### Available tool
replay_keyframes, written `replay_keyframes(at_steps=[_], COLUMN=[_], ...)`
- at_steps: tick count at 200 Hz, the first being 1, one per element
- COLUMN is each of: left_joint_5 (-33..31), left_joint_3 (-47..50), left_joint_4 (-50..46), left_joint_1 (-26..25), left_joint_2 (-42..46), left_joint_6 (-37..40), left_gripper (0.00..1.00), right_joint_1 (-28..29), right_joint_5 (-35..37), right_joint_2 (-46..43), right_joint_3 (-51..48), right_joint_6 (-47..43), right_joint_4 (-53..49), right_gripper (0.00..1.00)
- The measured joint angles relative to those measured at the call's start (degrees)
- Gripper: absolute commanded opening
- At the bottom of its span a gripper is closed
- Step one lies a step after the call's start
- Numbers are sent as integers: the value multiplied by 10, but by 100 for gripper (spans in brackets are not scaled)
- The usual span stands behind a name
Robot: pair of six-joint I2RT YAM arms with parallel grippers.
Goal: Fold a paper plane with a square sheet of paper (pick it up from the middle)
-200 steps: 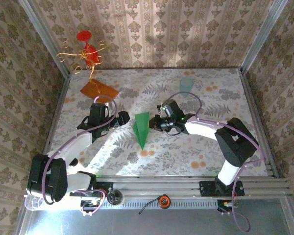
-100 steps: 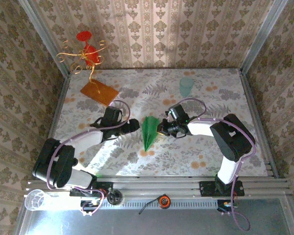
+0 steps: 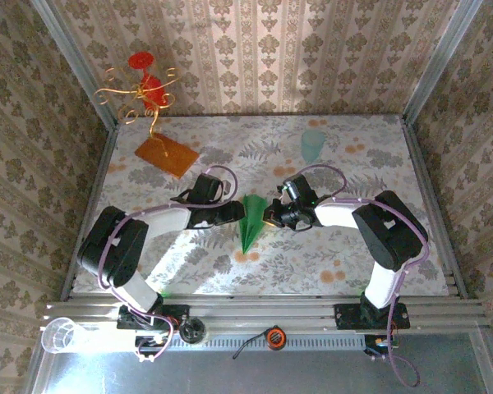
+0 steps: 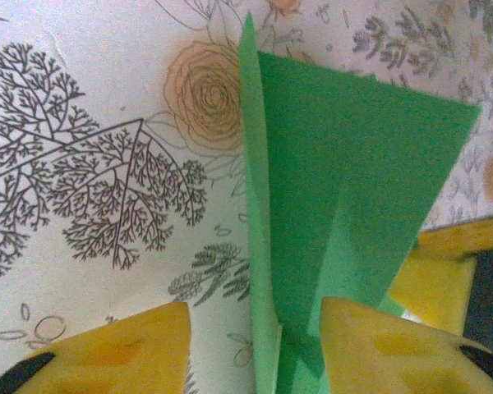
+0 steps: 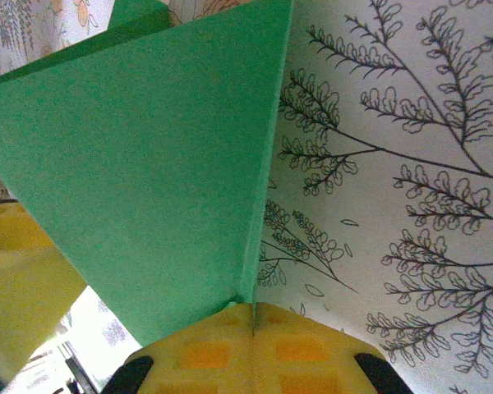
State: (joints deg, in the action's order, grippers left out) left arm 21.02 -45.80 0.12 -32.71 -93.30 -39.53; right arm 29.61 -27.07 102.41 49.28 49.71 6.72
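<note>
The paper plane (image 3: 250,220) is a narrow green dart at the table's middle, its point toward the near edge. My right gripper (image 3: 270,216) is shut on its right wing; in the right wrist view the yellow pads (image 5: 205,353) meet on the folded edge of the green paper (image 5: 148,172). My left gripper (image 3: 235,215) reaches the plane from the left. In the left wrist view its yellow fingers (image 4: 115,353) stand on either side of the upright centre fold (image 4: 259,246), the gripper (image 4: 255,316) open, with a gap showing on the left side of the paper.
An orange-brown board (image 3: 166,153) lies at the back left below a gold wire stand with red ornaments (image 3: 144,86). A pale green cup (image 3: 312,145) stands at the back right. A clear cup (image 3: 57,335) sits off the table's near-left corner. Patterned walls close in three sides.
My left gripper has swung right to the plane and its jaws have narrowed around the fold. The right gripper has kept its hold, shifting the plane slightly right and nearer.
</note>
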Motion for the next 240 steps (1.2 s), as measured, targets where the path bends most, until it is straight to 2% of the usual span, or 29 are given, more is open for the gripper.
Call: replay_keyframes(at_steps=[31,55,112,133,160,206,240], left_joint_5=[-1,-8,-38,-43,-44,-44,-44], left_joint_3=[-6,-7,-7,1,12,15,23], left_joint_4=[-1,-8,-9,0,4,20,30], left_joint_1=[0,0,0,0,0,0,0], left_joint_2=[-13,-12,26,27,26,16,11], left_joint_6=[4,1,-6,-15,-27,-44,-56], left_gripper=[14,8,5,4,4,3,3], right_joint_1=[0,-2,-10,-11,-11,-10,14], right_joint_5=[0,1,11,14,14,36,111], right_joint_2=[0,0,-7,-7,-7,-14,-57], right_joint_3=[0,-1,-8,-8,-7,15,44], right_joint_6=[1,2,3,3,1,-8,-31], right_joint_4=[0,1,4,4,-4,-54,-141], right_gripper=[5,4,5,8,17,38,44])
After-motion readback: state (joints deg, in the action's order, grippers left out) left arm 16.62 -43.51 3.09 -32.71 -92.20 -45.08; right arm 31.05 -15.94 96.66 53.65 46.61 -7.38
